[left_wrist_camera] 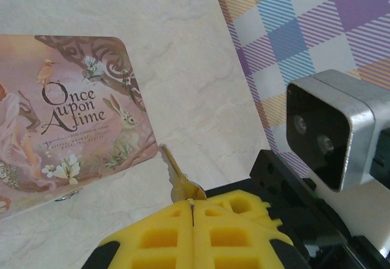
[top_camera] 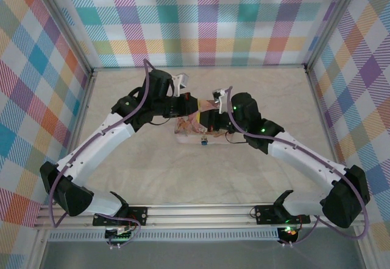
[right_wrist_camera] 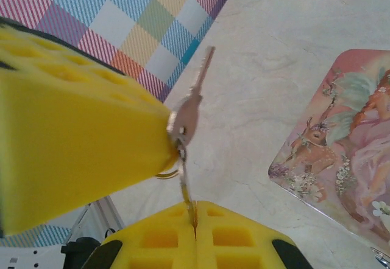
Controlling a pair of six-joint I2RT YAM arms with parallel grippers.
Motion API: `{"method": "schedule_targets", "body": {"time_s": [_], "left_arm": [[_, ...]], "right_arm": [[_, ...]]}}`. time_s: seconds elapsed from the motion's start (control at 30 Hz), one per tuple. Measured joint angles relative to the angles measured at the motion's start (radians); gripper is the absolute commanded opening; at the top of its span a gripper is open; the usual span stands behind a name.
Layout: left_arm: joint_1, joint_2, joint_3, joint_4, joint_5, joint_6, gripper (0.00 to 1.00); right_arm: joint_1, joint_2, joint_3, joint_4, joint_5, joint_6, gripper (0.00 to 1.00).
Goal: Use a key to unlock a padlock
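Because so thin a key can only be aimed if it is gripped firmly by its head, the left gripper (left_wrist_camera: 192, 203) has its yellow fingers pressed together on the key (left_wrist_camera: 178, 176), clamping the bow and leaving the blade free, jutting past the fingertips toward the pink tin (left_wrist_camera: 67, 111); from where I stand, that looks like a hold meant for pushing the blade into a lock; just to the right, a small ring (right_wrist_camera: 166, 174) hangs from the key's head, and from the ring a second key (right_wrist_camera: 184, 191) drops edge-on straight into the right gripper (right_wrist_camera: 195, 213), whose fingers are likewise closed tight, pinching that second blade at its lower end; I judge the right arm is either steadying the bunch so it does not swing or taking it over, though I cannot say which; the two grippers thus stand tip to tip, joined by the ring, above the pale table (top_camera: 122, 178) and high over the tin; the padlock (top_camera: 204, 141), a speck of blue, sits at the tin's near edge, whether on the tin or just off it I cannot tell, a little nearer the arm bases than the meeting fingertips and touched by neither gripper; the key is well above it and apart from it; nothing holds the lock, so I reckon one gripper would have to leave the keys and steady it before the blade can go in.
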Motion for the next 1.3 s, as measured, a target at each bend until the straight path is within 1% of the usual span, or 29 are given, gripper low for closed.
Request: {"method": "schedule_targets", "body": {"time_s": [0.03, 0.17, 0.23, 0.27, 0.3, 0.33, 0.37, 0.4, 0.43, 0.47, 0.53, 0.63, 0.7, 0.83, 0.9, 1.0, 1.07, 1.13, 1.3], "left_arm": [[0.0, -0.001, -0.001, 0.0, -0.003, 0.0, 0.07], [0.0, -0.011, -0.018, 0.0, -0.01, 0.0, 0.08], [0.002, -0.023, -0.031, 0.001, -0.01, -0.003, 0.12], [0.002, -0.031, -0.039, 0.002, -0.011, -0.007, 0.07], [0.004, -0.037, -0.044, 0.003, -0.012, -0.011, 0.07], [0.01, -0.045, -0.05, 0.005, -0.016, -0.015, 0.13], [0.015, -0.052, -0.055, 0.004, -0.018, -0.018, 0.14], [0.019, -0.056, -0.057, 0.005, -0.02, -0.025, 0.11], [0.023, -0.06, -0.058, 0.005, -0.02, -0.027, 0.05], [0.024, -0.061, -0.058, 0.007, -0.02, -0.031, 0.05], [0.025, -0.061, -0.058, 0.012, -0.02, -0.029, 0.12], [0.029, -0.061, -0.058, 0.013, -0.021, -0.031, 0.31], [0.034, -0.061, -0.058, 0.016, -0.021, -0.036, 0.43], [0.055, -0.063, -0.066, 0.028, -0.017, -0.032, 0.54], [0.063, -0.065, -0.081, 0.032, -0.01, -0.03, 0.56], [0.071, -0.073, -0.124, 0.055, 0.011, -0.03, 0.61], [0.072, -0.082, -0.162, 0.074, 0.027, -0.03, 0.64], [0.074, -0.095, -0.21, 0.11, 0.045, -0.034, 0.65], [0.075, -0.127, -0.339, 0.23, 0.096, -0.072, 0.65]], "right_arm": [[0.0, -0.001, 0.004, -0.011, 0.0, -0.006, 0.0], [-0.002, -0.022, 0.027, -0.092, 0.0, -0.032, 0.0], [-0.002, -0.043, 0.038, -0.143, 0.0, -0.048, 0.0], [-0.002, -0.056, 0.044, -0.172, 0.0, -0.058, 0.0], [-0.002, -0.07, 0.048, -0.198, 0.0, -0.066, 0.0], [-0.002, -0.087, 0.054, -0.23, 0.004, -0.074, 0.0], [-0.004, -0.105, 0.057, -0.258, 0.006, -0.084, 0.0], [-0.006, -0.118, 0.059, -0.276, 0.008, -0.09, 0.0], [-0.008, -0.133, 0.06, -0.295, 0.011, -0.094, 0.0], [-0.009, -0.145, 0.061, -0.311, 0.012, -0.098, 0.0], [-0.009, -0.157, 0.061, -0.332, 0.012, -0.108, 0.0], [-0.018, -0.153, 0.07, -0.364, 0.004, -0.111, 0.0], [-0.033, -0.132, 0.101, -0.406, -0.026, -0.109, 0.0], [-0.104, 0.002, 0.264, -0.559, -0.127, -0.093, 0.0], [-0.128, 0.074, 0.333, -0.649, -0.159, -0.105, 0.0], [-0.136, 0.132, 0.367, -0.773, -0.185, -0.128, 0.0], [-0.136, 0.145, 0.375, -0.855, -0.19, -0.144, 0.0], [-0.136, 0.146, 0.39, -0.931, -0.192, -0.157, 0.0], [-0.136, 0.146, 0.441, -1.034, -0.195, -0.177, 0.0]]}}
